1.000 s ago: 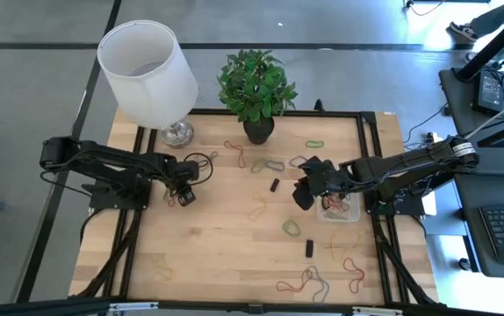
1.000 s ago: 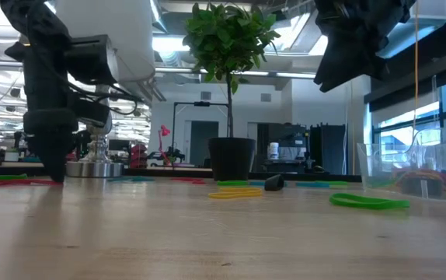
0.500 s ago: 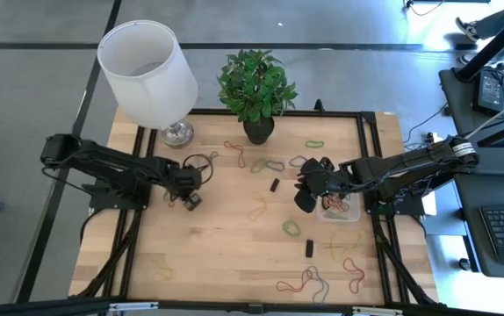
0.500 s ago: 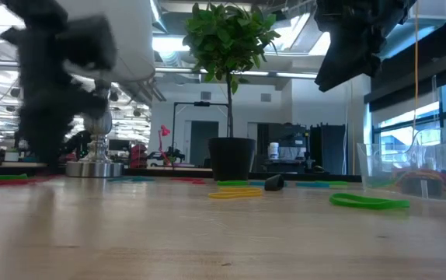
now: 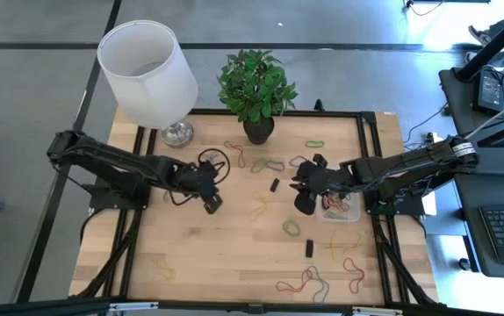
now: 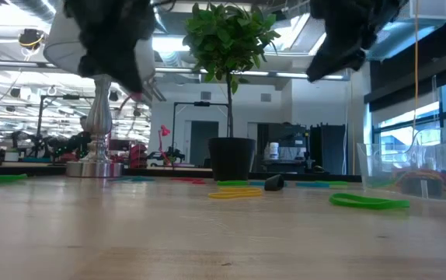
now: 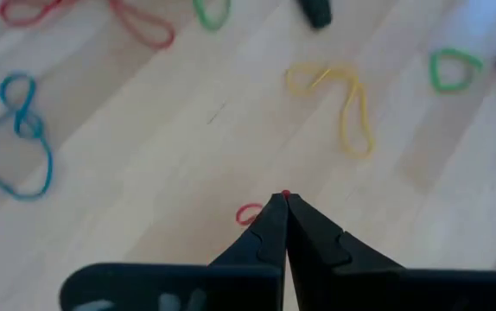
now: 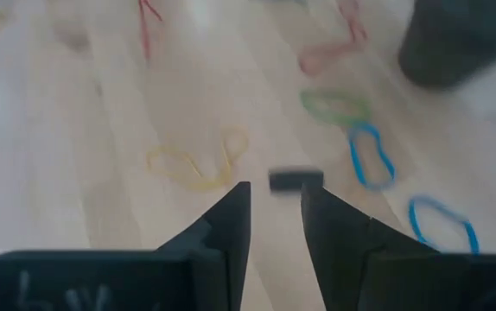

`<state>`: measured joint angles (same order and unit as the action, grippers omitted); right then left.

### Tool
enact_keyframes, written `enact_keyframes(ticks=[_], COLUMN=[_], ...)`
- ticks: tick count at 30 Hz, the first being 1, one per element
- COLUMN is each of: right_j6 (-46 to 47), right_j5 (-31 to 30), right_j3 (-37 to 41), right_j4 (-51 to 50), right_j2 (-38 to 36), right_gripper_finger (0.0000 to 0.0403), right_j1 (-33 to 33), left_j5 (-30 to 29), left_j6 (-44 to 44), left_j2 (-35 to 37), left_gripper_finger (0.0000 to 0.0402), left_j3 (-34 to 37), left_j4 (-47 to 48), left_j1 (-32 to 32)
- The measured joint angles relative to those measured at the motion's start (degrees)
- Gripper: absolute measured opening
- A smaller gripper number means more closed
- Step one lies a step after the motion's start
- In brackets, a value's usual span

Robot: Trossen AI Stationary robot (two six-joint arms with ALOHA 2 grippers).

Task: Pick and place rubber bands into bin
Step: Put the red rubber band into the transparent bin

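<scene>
Yellow rubber band (image 7: 345, 102), green one (image 7: 452, 69), blue one (image 7: 23, 130) and black block (image 8: 295, 180) on pale wood table (image 5: 234, 246).

Pale matt wood table (image 5: 234, 237); clear glossy plastic bin (image 6: 409, 167).

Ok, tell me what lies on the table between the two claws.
In the high view, a yellow rubber band and a small black block lie between the left claw, shut on a red rubber band, and the open right claw.

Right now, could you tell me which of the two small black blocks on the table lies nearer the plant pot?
The black block just below the plant pot, beside the right gripper; the other block lies further toward the table's front edge.
</scene>
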<state>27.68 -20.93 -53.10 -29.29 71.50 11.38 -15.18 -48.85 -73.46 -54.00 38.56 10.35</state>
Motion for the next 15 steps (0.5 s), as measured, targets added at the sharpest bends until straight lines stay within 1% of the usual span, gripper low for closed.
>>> enact_keyframes(ticks=[4, 8, 11, 13, 15], right_j6=[-7.5, -12.0, -14.6, -14.8, -14.7], right_j5=[0.0, 0.8, 4.3, 7.3, 9.6], right_j3=[0.0, 0.0, 0.0, 0.0, 0.0], right_j4=[7.1, 14.8, 19.4, 22.6, 23.7], right_j2=[0.0, 0.3, 1.4, 2.8, 4.2], right_gripper_finger=[0.0109, 0.0109, 0.0109, 0.0109, 0.0108], right_j1=[0.0, 0.0, 0.0, 0.0, 0.0], left_j5=[-2.1, -1.9, -1.6, -1.6, -1.7], left_j6=[1.8, 5.0, 7.4, 9.5, 12.1], left_j2=[-4.7, -11.1, -15.6, -18.2, -20.5], left_gripper_finger=[0.0002, 0.0001, 0.0002, 0.0002, 0.0001], left_j3=[-5.5, -11.6, -16.7, -20.2, -23.7], left_j4=[-1.6, -3.0, -4.6, -4.2, -4.4], left_j1=[1.0, 1.2, 1.2, 1.2, 1.2])
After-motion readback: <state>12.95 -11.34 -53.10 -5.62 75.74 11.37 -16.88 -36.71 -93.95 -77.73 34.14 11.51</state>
